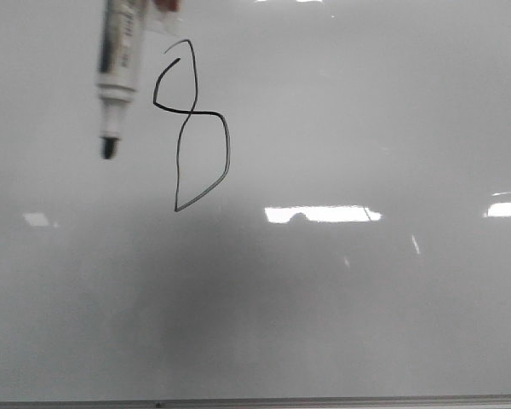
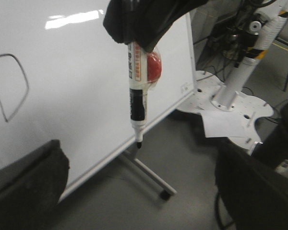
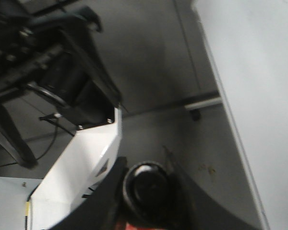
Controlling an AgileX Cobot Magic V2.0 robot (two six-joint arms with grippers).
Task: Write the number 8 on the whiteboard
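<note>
Lopsided black number 8 (image 1: 192, 128) drawn on glossy whiteboard (image 1: 341, 307).

The front view faces the whiteboard (image 1: 341, 298) squarely and close, the board filling the frame. The left wrist view looks obliquely along the same board (image 2: 77, 86), sharing the number 8 (image 1: 192, 123) at its left edge (image 2: 9, 86). The right wrist view sees only the board's edge (image 3: 259, 72) at right, over the floor.

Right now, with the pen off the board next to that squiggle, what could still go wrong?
1. The marker is uncapped with its tip bare; hanging close left of the number 8, a stray move could streak the whiteboard.
2. The 8's top loop looks unclosed and the bottom pointed, so it may read poorly.
3. The marker sticks far out of the right tool's dark padding, so it might tilt or slip.
</note>
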